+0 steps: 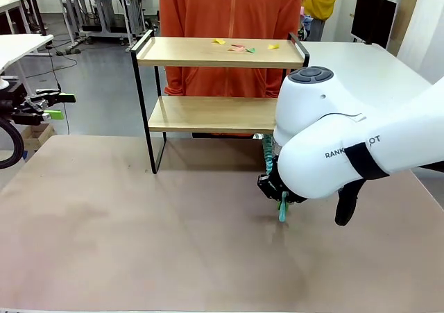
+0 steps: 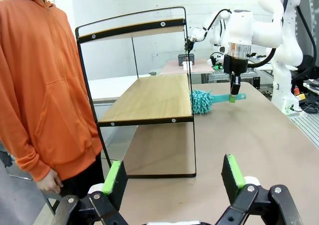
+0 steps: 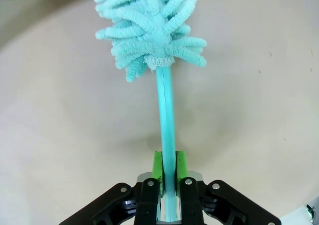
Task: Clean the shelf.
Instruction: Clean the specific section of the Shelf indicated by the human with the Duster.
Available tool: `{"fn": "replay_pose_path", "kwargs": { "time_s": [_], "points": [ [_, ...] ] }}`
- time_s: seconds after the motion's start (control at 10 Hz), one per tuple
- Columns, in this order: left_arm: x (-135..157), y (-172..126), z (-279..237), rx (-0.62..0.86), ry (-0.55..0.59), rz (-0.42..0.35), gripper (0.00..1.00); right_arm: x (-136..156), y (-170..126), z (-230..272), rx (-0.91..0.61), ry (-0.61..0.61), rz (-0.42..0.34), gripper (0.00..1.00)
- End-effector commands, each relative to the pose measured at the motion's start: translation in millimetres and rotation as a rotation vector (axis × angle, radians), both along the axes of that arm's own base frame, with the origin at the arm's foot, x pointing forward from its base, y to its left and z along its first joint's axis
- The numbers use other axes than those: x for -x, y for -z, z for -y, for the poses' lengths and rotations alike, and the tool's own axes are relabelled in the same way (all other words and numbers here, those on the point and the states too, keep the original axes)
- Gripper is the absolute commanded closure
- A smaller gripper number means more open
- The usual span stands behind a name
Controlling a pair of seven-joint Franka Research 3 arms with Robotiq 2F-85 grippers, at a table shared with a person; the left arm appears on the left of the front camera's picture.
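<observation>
The shelf, two light wood boards in a black frame, stands at the table's far side. Small coloured paper scraps lie on its top board. My right gripper hovers low over the table just in front of the shelf's right end, shut on the handle of a turquoise fluffy duster. In the left wrist view the duster's head sits beside the edge of the shelf's lower board. My left gripper is open and holds nothing; it hangs off the table's left side.
A person in an orange hoodie stands right behind the shelf, hands down at the sides. The brown table stretches wide in front of the shelf. White tables and a dark monitor stand farther back.
</observation>
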State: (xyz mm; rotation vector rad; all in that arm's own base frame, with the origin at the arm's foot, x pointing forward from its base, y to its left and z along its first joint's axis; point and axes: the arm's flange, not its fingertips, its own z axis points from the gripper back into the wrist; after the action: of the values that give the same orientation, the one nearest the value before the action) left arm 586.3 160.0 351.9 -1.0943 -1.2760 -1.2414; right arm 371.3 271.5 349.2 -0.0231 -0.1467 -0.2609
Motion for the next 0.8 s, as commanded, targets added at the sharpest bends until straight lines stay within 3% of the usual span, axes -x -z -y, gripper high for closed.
{"fn": "replay_pose_path", "kwargs": {
  "time_s": [0.0,0.7],
  "points": [
    [1,-2,-1,-0.001,0.001,0.003,0.0,14,-12,14,0.014,-0.092,0.021,0.87],
    [1,-2,-1,-0.001,0.001,0.003,0.0,41,-48,56,-0.112,-0.432,0.096,0.87]
  ]
}}
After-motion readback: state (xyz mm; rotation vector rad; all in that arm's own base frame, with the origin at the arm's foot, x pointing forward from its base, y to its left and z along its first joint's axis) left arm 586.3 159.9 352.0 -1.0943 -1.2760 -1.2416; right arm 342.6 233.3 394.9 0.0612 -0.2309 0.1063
